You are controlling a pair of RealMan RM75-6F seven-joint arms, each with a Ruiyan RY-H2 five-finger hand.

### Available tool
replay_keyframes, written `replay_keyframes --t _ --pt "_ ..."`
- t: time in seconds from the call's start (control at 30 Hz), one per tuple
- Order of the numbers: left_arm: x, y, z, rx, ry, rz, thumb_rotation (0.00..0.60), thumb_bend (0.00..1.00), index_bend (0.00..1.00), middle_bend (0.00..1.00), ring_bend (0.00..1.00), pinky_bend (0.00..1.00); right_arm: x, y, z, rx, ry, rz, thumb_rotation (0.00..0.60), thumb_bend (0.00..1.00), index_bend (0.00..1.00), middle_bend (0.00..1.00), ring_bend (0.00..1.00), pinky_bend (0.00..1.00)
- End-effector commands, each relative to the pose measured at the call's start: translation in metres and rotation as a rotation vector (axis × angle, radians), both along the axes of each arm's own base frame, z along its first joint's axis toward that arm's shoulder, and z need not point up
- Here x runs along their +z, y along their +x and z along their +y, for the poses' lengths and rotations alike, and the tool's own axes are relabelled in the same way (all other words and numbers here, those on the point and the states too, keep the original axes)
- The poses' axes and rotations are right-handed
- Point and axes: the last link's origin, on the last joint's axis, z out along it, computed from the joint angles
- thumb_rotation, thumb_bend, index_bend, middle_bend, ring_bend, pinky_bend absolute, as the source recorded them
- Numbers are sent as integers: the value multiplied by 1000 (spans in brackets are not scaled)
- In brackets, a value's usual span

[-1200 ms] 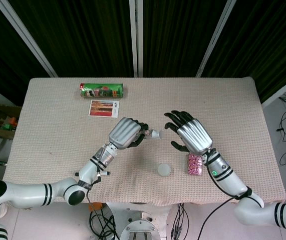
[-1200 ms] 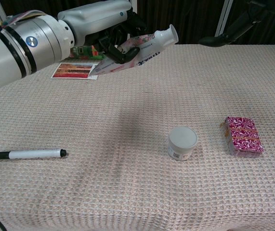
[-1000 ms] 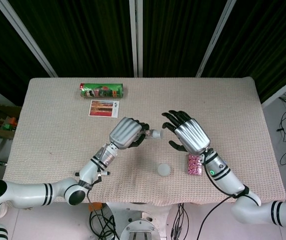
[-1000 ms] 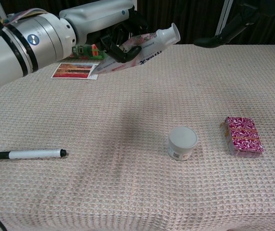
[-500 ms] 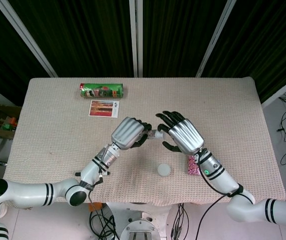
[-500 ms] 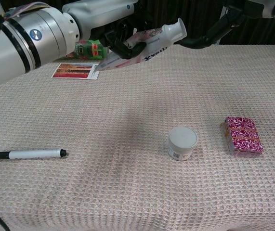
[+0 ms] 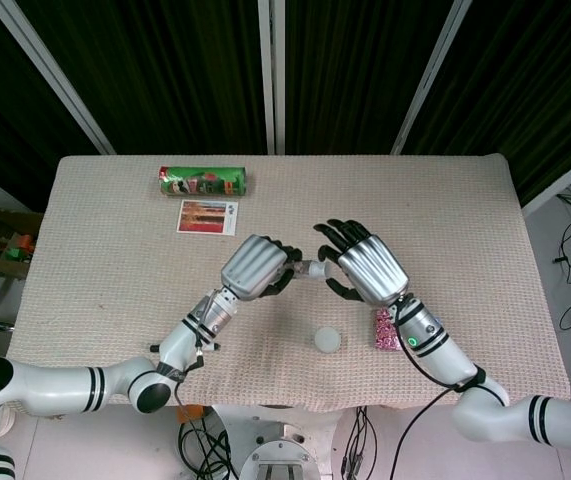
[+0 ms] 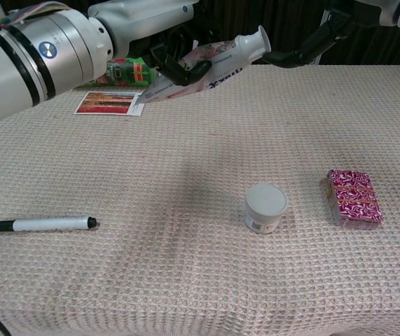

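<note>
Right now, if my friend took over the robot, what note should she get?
Left hand holds the tube up above the table, nozzle toward the right hand.
Right hand is at the tube's nozzle, fingers spread; I cannot tell if it grips it.
The small white jar and the pink pack lie on the cloth below, untouched; the pen lies far left.
Done: tube lifted. Left: whatever the right hand does at the nozzle.

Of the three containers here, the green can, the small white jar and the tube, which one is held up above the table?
The tube: the left hand grips it in the air. The green can lies on its side and the small white jar stands on the cloth.
</note>
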Motion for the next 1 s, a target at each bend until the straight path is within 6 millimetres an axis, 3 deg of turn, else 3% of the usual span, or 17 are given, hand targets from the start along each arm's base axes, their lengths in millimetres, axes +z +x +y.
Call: replay_keyframes --t 0.03,0.4,0.67,1.0 --pt "0 0 -1 -4 -2 0 596 674 683 764 591 616 0 -1 0 -2 -1 3 600 270 482 197 131 265" --pt "-1 1 0 -8 -9 5 597 674 683 763 591 616 -3 4 -1 13 5 -1 600 276 499 208 131 265" --pt "-1 -3 0 5 -17 -7 598 675 684 763 591 616 -4 6 -3 24 -11 -16 600 311 638 257 132 286" --pt "-3 -7 3 23 -28 -22 597 674 684 763 591 616 -6 9 -5 48 -41 -46 600 316 733 291 146 298"
